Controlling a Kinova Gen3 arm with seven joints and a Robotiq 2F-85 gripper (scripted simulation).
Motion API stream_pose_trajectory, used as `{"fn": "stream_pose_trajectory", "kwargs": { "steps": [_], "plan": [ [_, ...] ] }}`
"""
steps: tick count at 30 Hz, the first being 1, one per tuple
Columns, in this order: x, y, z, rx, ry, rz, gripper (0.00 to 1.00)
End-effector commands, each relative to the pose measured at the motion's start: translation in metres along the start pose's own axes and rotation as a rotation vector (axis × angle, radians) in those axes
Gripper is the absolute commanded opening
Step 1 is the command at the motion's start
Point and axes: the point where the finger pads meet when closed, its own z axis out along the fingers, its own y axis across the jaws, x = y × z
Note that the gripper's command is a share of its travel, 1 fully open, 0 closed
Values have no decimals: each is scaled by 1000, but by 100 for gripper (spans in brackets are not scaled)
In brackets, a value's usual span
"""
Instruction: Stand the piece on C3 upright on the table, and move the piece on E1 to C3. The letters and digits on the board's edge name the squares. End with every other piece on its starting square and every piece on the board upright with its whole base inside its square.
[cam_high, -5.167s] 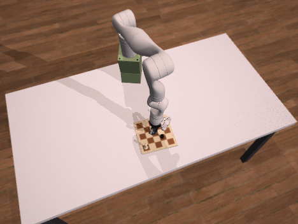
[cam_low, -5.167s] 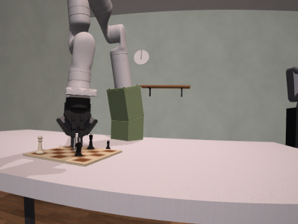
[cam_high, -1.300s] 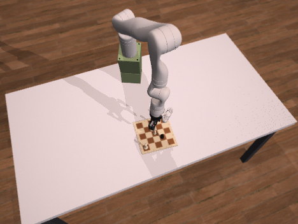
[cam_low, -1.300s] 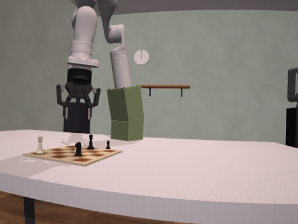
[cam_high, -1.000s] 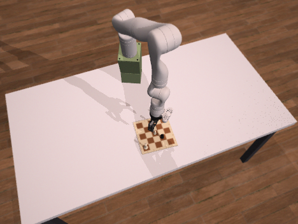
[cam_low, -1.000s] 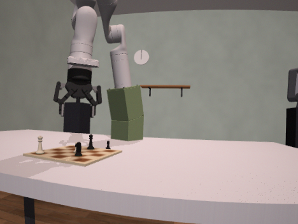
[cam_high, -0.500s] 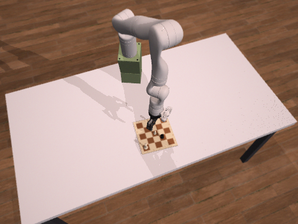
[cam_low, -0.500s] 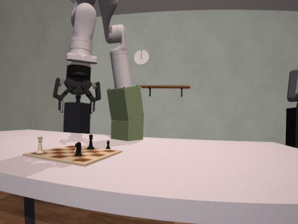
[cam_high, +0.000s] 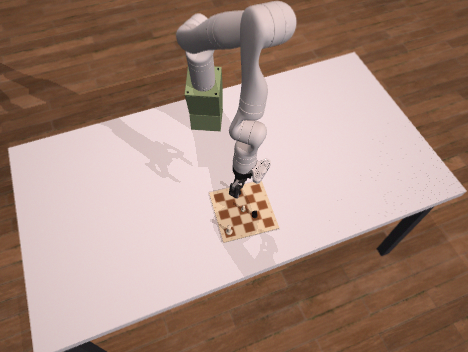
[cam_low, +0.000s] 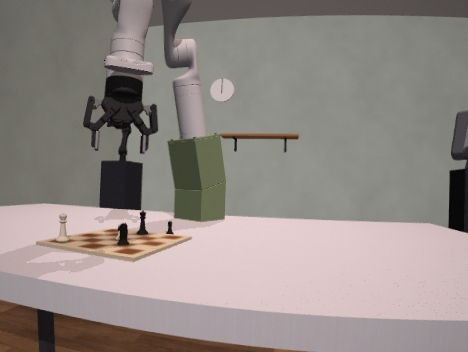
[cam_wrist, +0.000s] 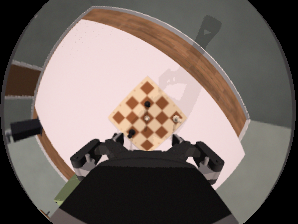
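Board (cam_high: 243, 212) mid-frame: tan/brown checks. Table (cam_high: 100, 210): pale pinkish white. Arm (cam_high: 250, 95) white, base block (cam_high: 204, 102) up-centre olive green. Floor (cam_high: 75, 45) brown wood planks. Pieces: black, two white (cam_low: 62, 227).
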Motion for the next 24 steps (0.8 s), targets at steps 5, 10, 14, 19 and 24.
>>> {"fn": "stream_pose_trajectory", "kwargs": {
  "steps": [5,10,14,19,24],
  "plan": [
    [10,-5,-13,-3,19,-19,100],
    [10,-5,-13,-3,19,-19,100],
    [10,-5,-13,-3,19,-19,100],
    [10,-5,-13,-3,19,-19,100],
    [10,-5,-13,-3,19,-19,100]
  ]
}}
